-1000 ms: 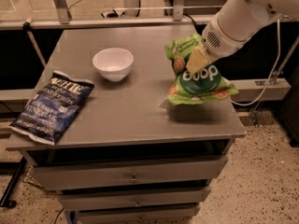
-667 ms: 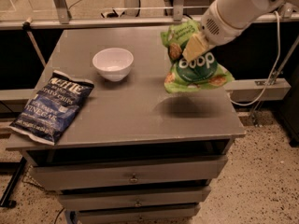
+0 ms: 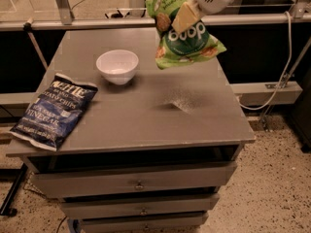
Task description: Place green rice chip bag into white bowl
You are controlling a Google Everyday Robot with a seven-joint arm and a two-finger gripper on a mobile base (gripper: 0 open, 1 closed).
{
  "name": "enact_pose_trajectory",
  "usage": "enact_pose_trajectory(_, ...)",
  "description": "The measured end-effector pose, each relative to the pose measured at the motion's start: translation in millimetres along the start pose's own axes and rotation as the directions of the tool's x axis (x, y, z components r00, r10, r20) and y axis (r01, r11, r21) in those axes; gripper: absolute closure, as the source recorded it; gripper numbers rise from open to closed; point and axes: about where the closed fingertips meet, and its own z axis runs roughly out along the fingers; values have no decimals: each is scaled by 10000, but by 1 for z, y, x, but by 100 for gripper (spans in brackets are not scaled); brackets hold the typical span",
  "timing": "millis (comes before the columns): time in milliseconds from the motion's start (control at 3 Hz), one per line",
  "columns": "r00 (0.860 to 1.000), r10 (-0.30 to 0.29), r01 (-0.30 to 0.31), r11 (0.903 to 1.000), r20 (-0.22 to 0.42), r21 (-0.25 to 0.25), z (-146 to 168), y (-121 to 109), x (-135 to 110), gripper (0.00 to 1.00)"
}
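Observation:
The green rice chip bag [image 3: 187, 38] hangs upside down in the air above the back right of the grey table [image 3: 146, 115], its dark green circle facing me. My gripper [image 3: 181, 17] is shut on the bag's upper part, its pale fingers [image 3: 183, 17] pinching the bag, with the white arm coming in from the top right. The white bowl [image 3: 117, 66] stands upright and empty on the table, to the left of and below the bag. The bag is to the right of the bowl, not over it.
A dark blue Kettle chip bag [image 3: 53, 109] lies flat at the table's front left, partly over the edge. A metal rail [image 3: 97, 23] runs behind the table. Drawers [image 3: 138, 183] are below the tabletop. A white cable [image 3: 284, 76] hangs at the right.
My gripper has lifted the green bag higher and carried it left, toward the bowl. The bowl and the blue bag have not moved.

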Motion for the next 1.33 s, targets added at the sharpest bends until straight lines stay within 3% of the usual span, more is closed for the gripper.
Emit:
enact_pose_trajectory(333,9995,-325,329,9968,60,-729,21,7,-23,100)
enact_pose_trajectory(667,9995,-326,329,9968,58,-730,21,7,-23,100)
enact_pose_trajectory(1000,9959,-893,907,9849,166,-1472,45,27,-41,100)
enact_pose_trajectory(1333,9890,-1472,1468,9661,140,-2122,63,49,-55,100)
